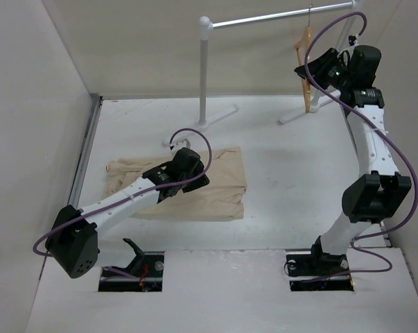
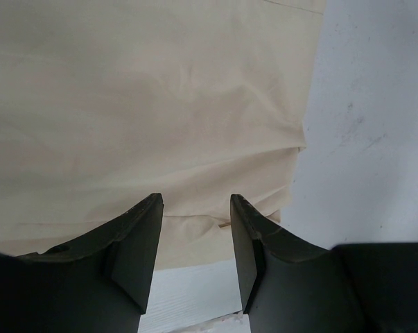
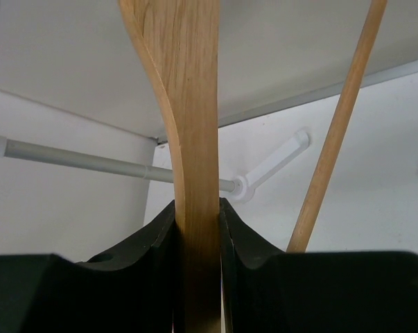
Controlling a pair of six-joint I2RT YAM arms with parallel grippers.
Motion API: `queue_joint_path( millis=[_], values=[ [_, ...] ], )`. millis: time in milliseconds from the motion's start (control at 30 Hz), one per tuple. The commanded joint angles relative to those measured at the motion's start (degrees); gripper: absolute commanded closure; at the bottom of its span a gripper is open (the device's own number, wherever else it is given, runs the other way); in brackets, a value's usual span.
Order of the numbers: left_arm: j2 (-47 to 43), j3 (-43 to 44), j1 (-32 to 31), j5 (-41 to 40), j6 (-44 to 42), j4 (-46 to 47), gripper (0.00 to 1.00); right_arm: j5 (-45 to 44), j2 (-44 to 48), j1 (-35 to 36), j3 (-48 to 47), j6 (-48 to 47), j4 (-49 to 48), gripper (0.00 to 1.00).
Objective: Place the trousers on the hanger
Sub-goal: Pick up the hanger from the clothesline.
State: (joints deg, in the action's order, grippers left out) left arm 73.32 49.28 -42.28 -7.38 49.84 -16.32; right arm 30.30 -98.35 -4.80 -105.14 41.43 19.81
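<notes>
A white table [image 1: 292, 180] fills the walled work cell, seen from behind the two arms. The beige trousers [image 1: 222, 180] lie flat and folded on it at about 9 o'clock from the table's centre, wrinkled, close to the rail's left foot. A white garment rail [image 1: 264, 19] stands at 12 to 1 o'clock, its feet on the table. The left arm [image 1: 118, 205] reaches low over the trousers. The right arm [image 1: 368, 139] stands tall at 3 o'clock and bends back toward the rail. The wooden hanger [image 1: 307, 94] hangs at 1 o'clock, its hook up at the rail's bar.

The left gripper [image 2: 196, 201] points down over the cloth near the garment's edge, its two fingers parted with nothing between them; they do not touch the fabric. The right gripper [image 3: 196, 208] is clamped tight on one wooden limb of the hanger, whose thinner bar slants past at 1 o'clock of the fingers.
</notes>
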Motion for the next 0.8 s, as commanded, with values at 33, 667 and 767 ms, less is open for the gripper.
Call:
queue_joint_path(
  millis=[33, 667, 767],
  values=[
    [-1.0, 1.2, 1.1, 0.1, 0.2, -0.4, 0.58, 3.3, 5.8, 0.4, -2.0, 0.0, -9.8, 0.85],
    [1.2, 24.8, 2.0, 1.0, -2.3, -5.7, 0.49, -4.3, 17.8, 4.4, 15.0, -8.3, -5.6, 0.87],
    [3.6, 31.2, 0.9, 1.3, -2.6, -6.4, 0.45, -7.4, 20.3, 6.2, 18.0, -10.7, -4.0, 0.87]
  ],
)
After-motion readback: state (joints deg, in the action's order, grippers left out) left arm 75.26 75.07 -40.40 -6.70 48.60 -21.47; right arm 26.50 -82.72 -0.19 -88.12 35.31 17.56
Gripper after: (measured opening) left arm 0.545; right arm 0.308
